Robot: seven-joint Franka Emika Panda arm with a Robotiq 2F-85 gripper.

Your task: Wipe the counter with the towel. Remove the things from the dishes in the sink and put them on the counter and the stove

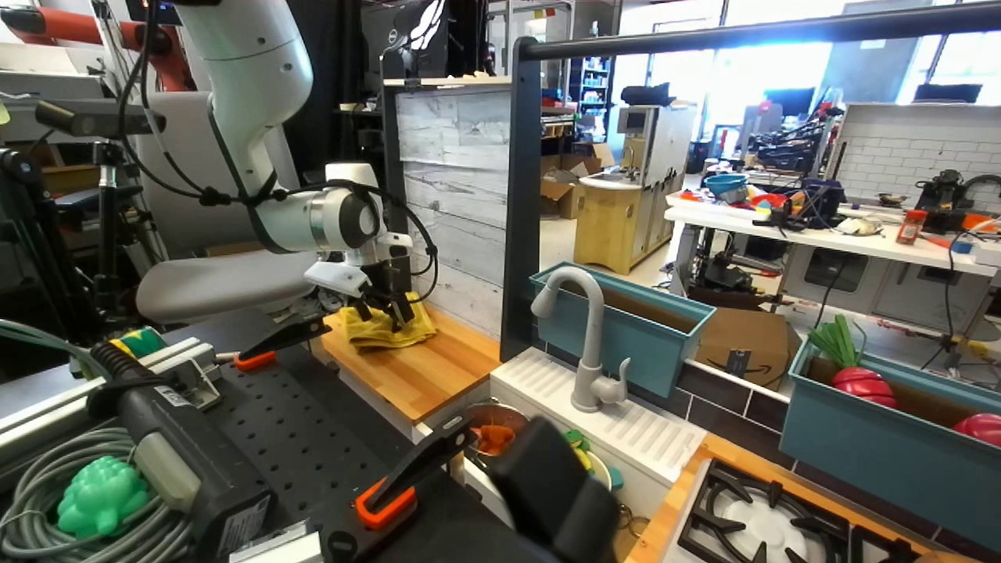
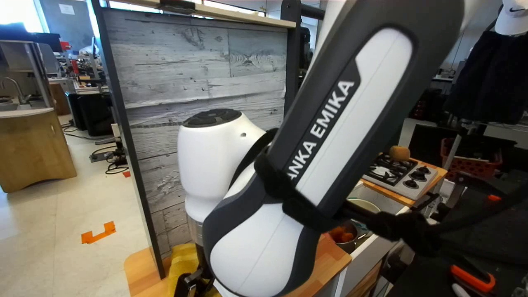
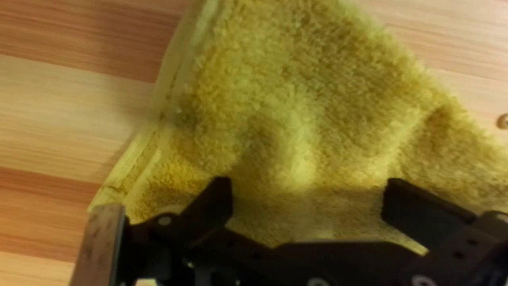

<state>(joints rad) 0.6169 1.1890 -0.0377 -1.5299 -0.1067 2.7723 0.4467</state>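
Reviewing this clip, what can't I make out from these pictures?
Towel, in the wrist view: runs past the top and right edges; the gripper covers part of it.
Whether they touch: too blurred there to tell.
Counter, in an exterior view: largely behind the arm.
Sink, in an exterior view: inside partly behind a blurred dark object.
Stove, in an exterior view: cut off by the bottom edge.

A green lump (image 1: 102,496) (knobbly) sits amid coiled grey cable (image 1: 39,471).

Wooden counter (image 1: 428,369), yellow towel (image 1: 383,331) on it, rumpled
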